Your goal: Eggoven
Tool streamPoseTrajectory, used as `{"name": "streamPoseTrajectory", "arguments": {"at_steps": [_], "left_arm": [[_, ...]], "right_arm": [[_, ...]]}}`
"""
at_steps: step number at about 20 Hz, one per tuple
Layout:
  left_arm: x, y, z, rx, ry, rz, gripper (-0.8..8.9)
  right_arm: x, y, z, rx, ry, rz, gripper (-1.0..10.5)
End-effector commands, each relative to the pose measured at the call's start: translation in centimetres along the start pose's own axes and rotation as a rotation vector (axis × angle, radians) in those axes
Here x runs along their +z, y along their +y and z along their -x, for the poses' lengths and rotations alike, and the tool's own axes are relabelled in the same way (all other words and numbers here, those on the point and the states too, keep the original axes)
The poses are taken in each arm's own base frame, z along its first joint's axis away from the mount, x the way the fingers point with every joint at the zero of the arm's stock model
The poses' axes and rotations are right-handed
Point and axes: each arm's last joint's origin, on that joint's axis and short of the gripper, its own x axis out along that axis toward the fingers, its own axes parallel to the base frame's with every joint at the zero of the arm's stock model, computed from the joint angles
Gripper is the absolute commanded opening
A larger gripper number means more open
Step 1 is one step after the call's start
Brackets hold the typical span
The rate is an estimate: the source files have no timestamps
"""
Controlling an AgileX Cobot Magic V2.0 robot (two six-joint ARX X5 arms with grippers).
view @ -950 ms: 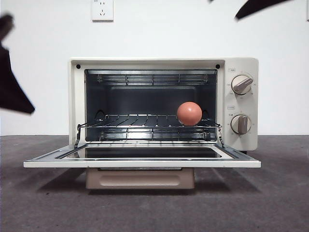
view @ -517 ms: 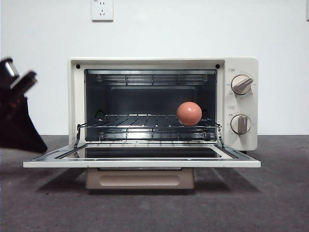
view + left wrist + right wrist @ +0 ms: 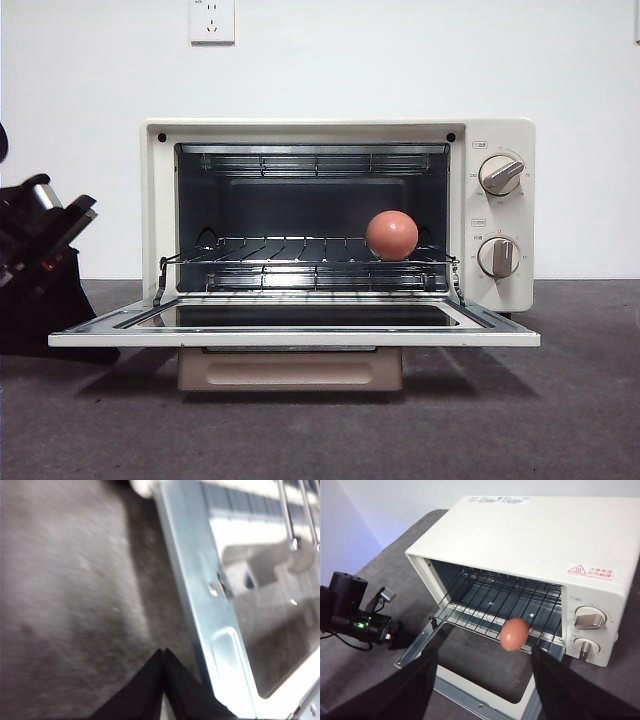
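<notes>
I see the small smooth reddish-brown egg (image 3: 392, 235) sitting on the wire rack (image 3: 300, 255) of the cream boxy toaster oven (image 3: 340, 215), toward the side with the two knobs (image 3: 499, 215). Nothing is touching it. In the right wrist view the egg (image 3: 513, 634) rests at the rack's front edge, just outside the opening.

Oven door (image 3: 295, 325) is fully dropped, lying flat and level out front, glass panel facing up. Beige handle (image 3: 290, 368) hangs beneath the door's front edge. Oven stands on the dark grey worktop (image 3: 560, 420) against a white wall with a socket (image 3: 212, 20).

Left end effector (image 3: 163, 655): jaws closed together to a point, empty, down low at the worktop just beside the door's outer side edge (image 3: 200, 605), on the side away from the knobs. In the front view that arm (image 3: 40, 270) shows as a dark mass at the side edge, next to the door corner.

Right end effector (image 3: 482, 690): jaws spread wide, empty, held high above and in front of the open door, well apart from the egg.
</notes>
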Motion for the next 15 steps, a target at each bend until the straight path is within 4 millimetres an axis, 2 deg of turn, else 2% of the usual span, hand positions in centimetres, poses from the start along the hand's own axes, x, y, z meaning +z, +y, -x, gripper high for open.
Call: {"name": "streamPoseTrajectory", "arguments": {"at_steps": [1, 8, 15], "left_arm": [[0.1, -0.1, -0.4, -0.016, 0.007, -0.006, 0.06], [0.2, -0.4, -0.4, -0.112, 0.012, -0.009, 0.06], [1.2, -0.8, -0.2, -0.226, -0.042, 0.014, 0.06]], "right_arm": [[0.6, 0.3, 0.2, 0.009, -0.021, 0.016, 3.0], [0.6, 0.3, 0.2, 0.003, -0.022, 0.016, 3.0], [0.5, 0.2, 0.2, -0.015, -0.017, 0.015, 3.0]]}}
